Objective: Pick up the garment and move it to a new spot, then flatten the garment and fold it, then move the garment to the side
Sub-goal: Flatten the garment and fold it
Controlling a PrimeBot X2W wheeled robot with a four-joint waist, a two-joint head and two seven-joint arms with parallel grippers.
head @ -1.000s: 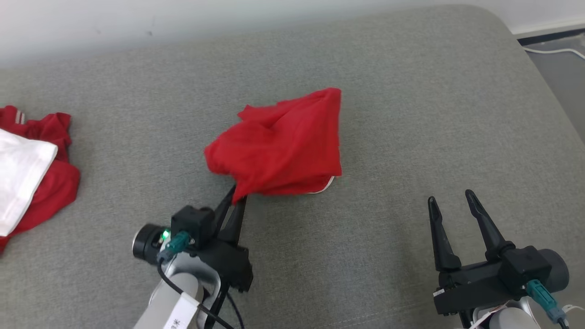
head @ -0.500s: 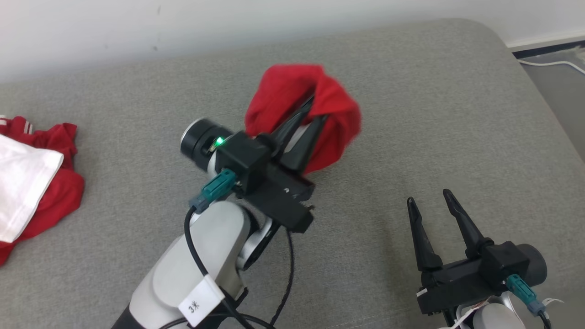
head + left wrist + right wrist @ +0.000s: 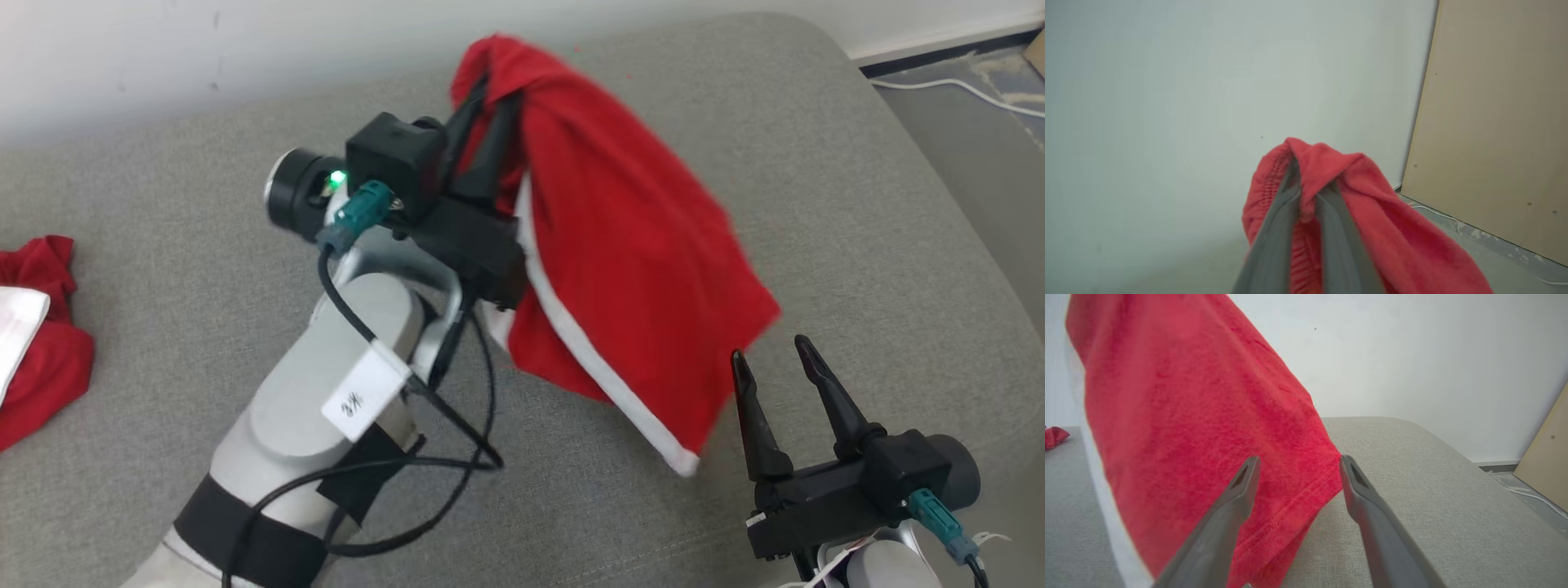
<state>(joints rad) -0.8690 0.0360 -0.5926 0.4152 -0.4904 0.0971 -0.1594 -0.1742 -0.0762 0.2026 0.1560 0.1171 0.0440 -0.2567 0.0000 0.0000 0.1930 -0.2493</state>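
Note:
The garment (image 3: pixel 637 261) is red with a white stripe along one edge, and it hangs in the air above the grey cushion (image 3: pixel 857 212). My left gripper (image 3: pixel 490 90) is raised high and shut on its elastic waistband (image 3: pixel 1310 171). The cloth drapes down to the right, its lower corner close to my right gripper (image 3: pixel 767 355). That gripper is open near the lower right, and in its wrist view the garment's hem (image 3: pixel 1298 486) hangs just beyond the spread fingers (image 3: pixel 1241 486).
A pile of red and white clothes (image 3: pixel 33 359) lies at the cushion's left edge. A wall rises behind the cushion. Off the right end there is floor with a white cable (image 3: pixel 947 86) and a tan board (image 3: pixel 1494 122).
My left gripper has lifted the garment off the cushion and higher, and the cloth has unfurled to hang down toward the right gripper. The head camera has shifted as well.

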